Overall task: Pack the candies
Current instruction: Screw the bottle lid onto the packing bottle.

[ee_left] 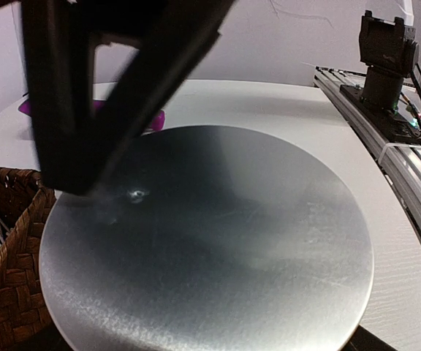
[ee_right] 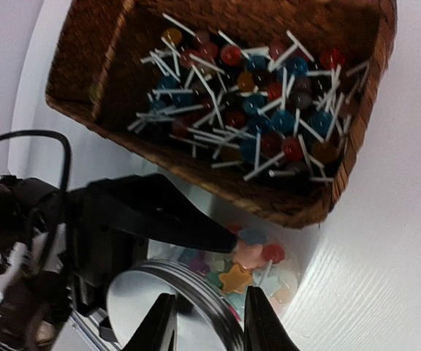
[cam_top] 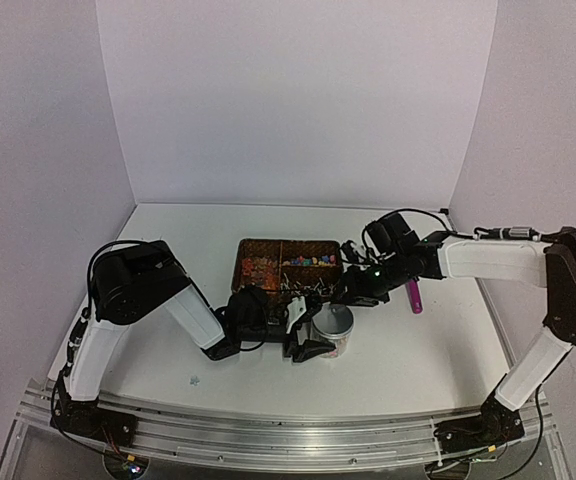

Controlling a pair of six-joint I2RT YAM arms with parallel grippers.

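Note:
A clear jar [ee_right: 287, 281] holds mixed star-shaped and round candies [ee_right: 241, 276]. More candies [cam_top: 261, 268] lie in the left part of the woven basket [cam_top: 268, 243]. My left gripper [cam_top: 319, 336] grips the jar from the sides, one finger [ee_right: 167, 219] pressed on its wall. A round silver lid [ee_right: 159, 314] sits tilted over the jar mouth. My right gripper [ee_right: 209, 294] is part open around its rim, one finger on the top face. That lid [ee_left: 210, 241] fills the left wrist view, where my left fingers are hidden.
White-sticked lollipops [ee_right: 254, 102] fill the basket's [ee_right: 291, 212] right compartment, just behind the jar [cam_top: 336, 345]. A magenta scoop [cam_top: 414, 296] lies on the table right of the jar. The right arm's base [ee_left: 386, 58] stands on the rail at the near edge.

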